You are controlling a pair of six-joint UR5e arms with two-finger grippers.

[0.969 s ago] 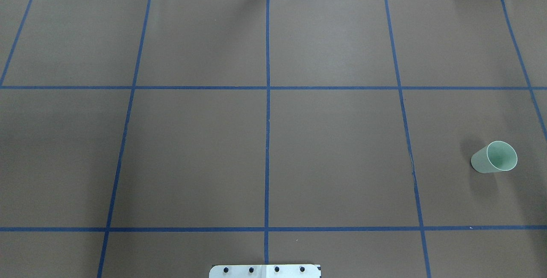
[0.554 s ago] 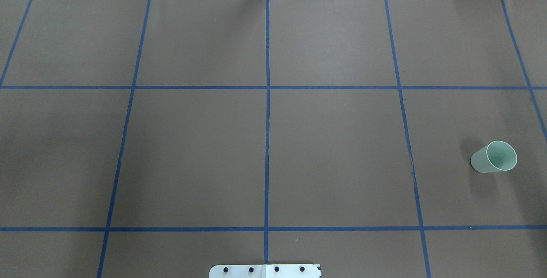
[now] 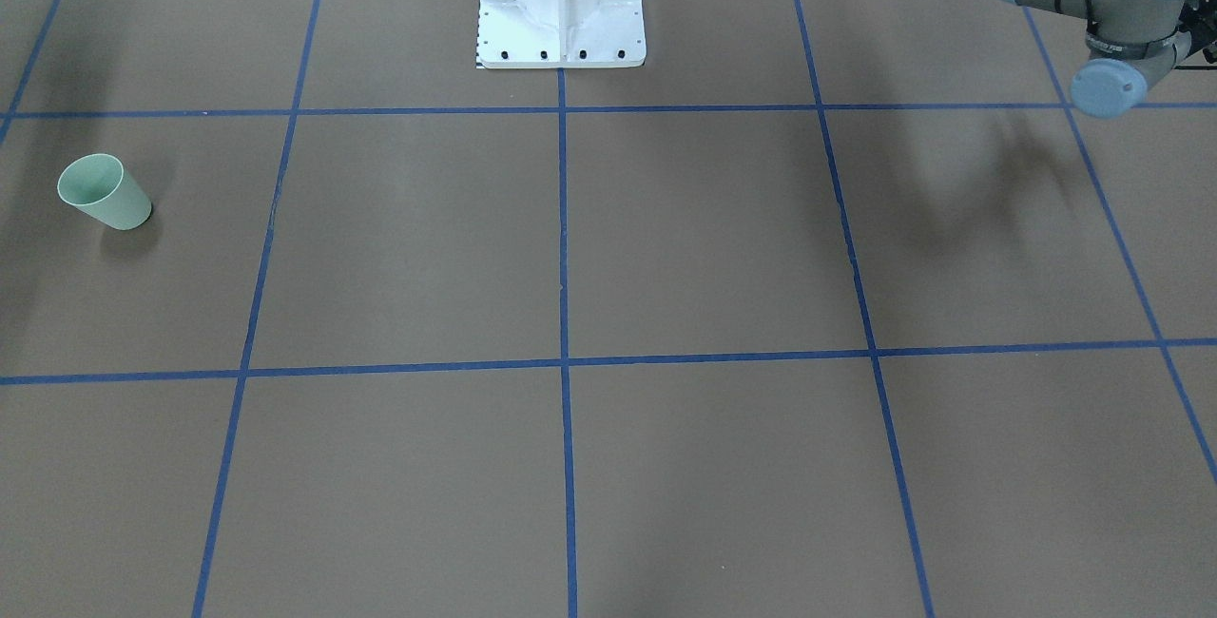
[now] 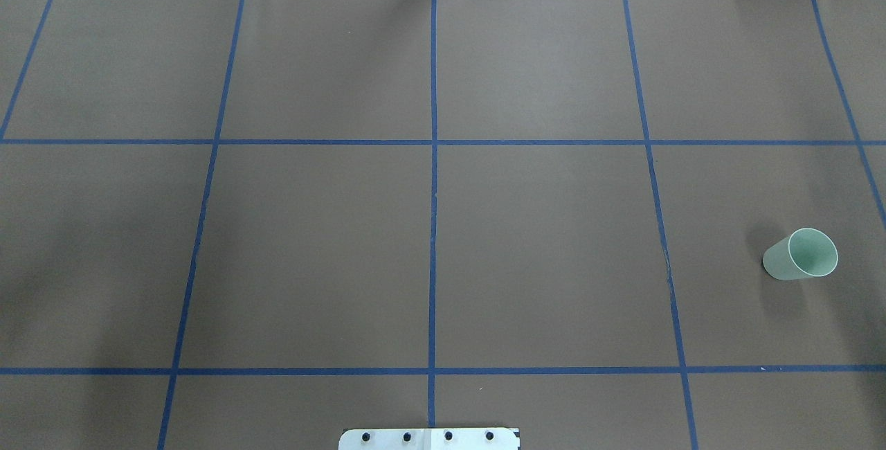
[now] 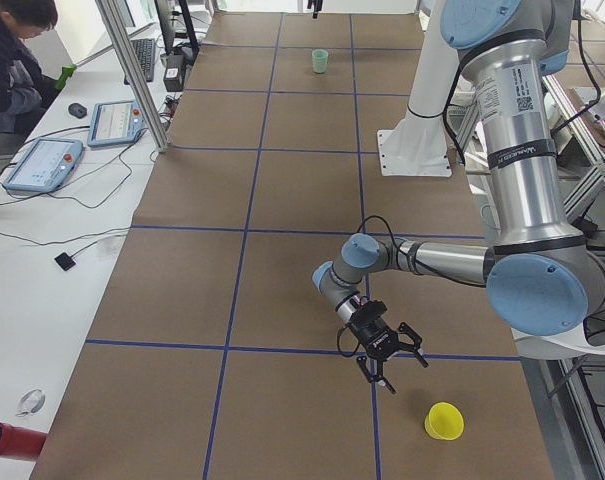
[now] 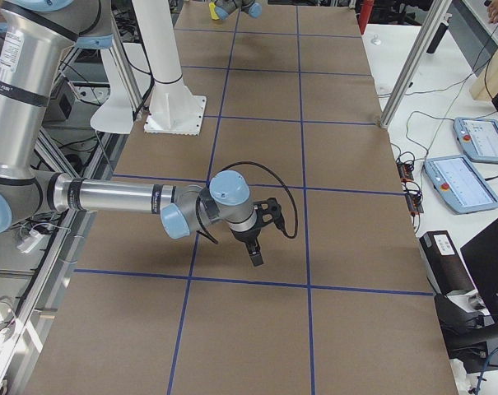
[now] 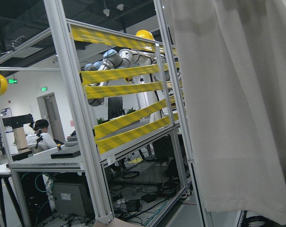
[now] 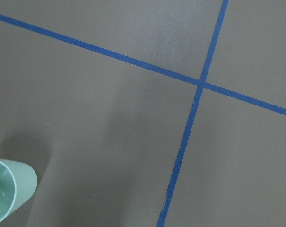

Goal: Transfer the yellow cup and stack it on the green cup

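The white robot base [image 3: 561,5] stands at the near edge of the tabletop [image 4: 540,249], and everything else sits off to one side of it or the other. Far out to the base's right, the green cup [image 4: 801,254] stands upright with its mouth up, alone in its grid square. Far out to the base's left, near that end of the tabletop, stands the yellow cup [image 5: 444,421]. The two cups are well apart, with the base and the middle squares between them.

The left gripper [image 5: 390,362] hangs low over the surface near the yellow cup, apart from it. Its fingers are spread wide apart. The right gripper [image 6: 255,253] points down over the squares on the base's right. Its fingers are spread wide too, and its wrist camera catches the green cup's rim in one corner.

The surface is brown paper, marked into large squares by blue tape [image 4: 433,228].

Beyond the tabletop's far edge from the base runs a white side tabletop [image 5: 42,260] with control panels [image 5: 44,163], cables and a red cylinder [image 5: 4,440]. A seated person [image 5: 12,55] is at it. Past the base's left end stand an aluminium frame with yellow striped bands [image 7: 119,75] and a pale curtain [image 7: 237,104].
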